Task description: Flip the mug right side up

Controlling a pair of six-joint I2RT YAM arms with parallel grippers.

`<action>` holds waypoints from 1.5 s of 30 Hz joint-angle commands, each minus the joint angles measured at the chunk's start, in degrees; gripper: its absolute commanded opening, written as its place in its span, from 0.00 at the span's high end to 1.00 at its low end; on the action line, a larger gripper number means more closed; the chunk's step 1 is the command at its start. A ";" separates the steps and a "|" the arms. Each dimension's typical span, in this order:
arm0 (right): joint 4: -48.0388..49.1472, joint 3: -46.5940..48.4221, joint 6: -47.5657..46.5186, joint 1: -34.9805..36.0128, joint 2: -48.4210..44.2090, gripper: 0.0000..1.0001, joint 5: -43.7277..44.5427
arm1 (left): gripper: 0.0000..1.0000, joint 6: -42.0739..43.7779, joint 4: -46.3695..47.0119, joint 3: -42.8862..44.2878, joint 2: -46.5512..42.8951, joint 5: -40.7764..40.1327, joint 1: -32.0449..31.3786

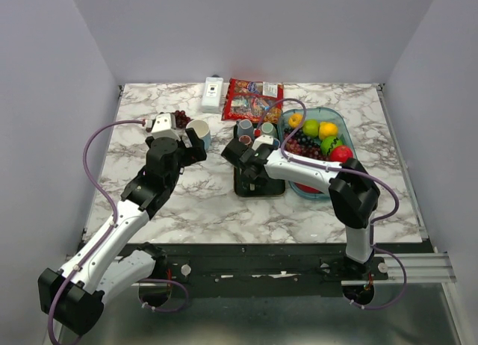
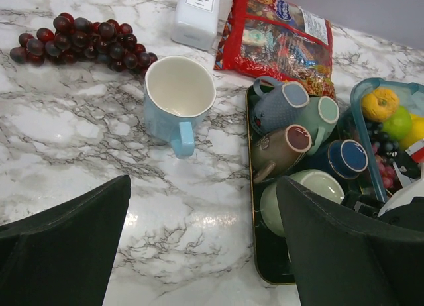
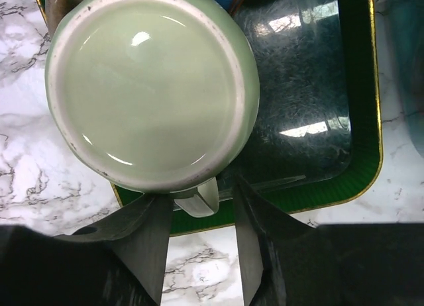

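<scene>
- Dark green tray: the pale green mug sits upside down in its corner.
- Left gripper: fingers flung wide, empty, over the marble table.
- Right gripper: jaws apart, straddling that mug's handle, not pinching it.

You see the left hand just beside an upright light blue ceramic mug on the grey-veined white marble tabletop, with a bunch of dark red grapes behind it. The right hand hangs over the dark rectangular tray, and several small mugs cluster at the tray's far end. A white box and a red snack bag lie at the back. A clear teal bin of fruit stands right of the tray.
</scene>
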 commanded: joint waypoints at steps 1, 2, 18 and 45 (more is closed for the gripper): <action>-3.64 2.61 -1.28 0.36 1.98 0.55 5.37 | 0.01 -0.36 -0.95 -0.50 -0.79 1.29 0.11; -3.38 2.70 -1.98 0.36 2.07 0.58 5.46 | 0.01 -0.36 -0.95 -0.59 -0.79 1.37 0.11; 5.84 -2.65 -15.34 0.27 0.67 0.99 -0.60 | 0.01 -0.54 -0.77 -1.11 -1.41 2.43 0.11; 34.74 -17.24 -18.51 -0.69 -36.50 0.99 -20.98 | 0.01 -2.73 -0.60 1.97 -8.34 29.05 0.11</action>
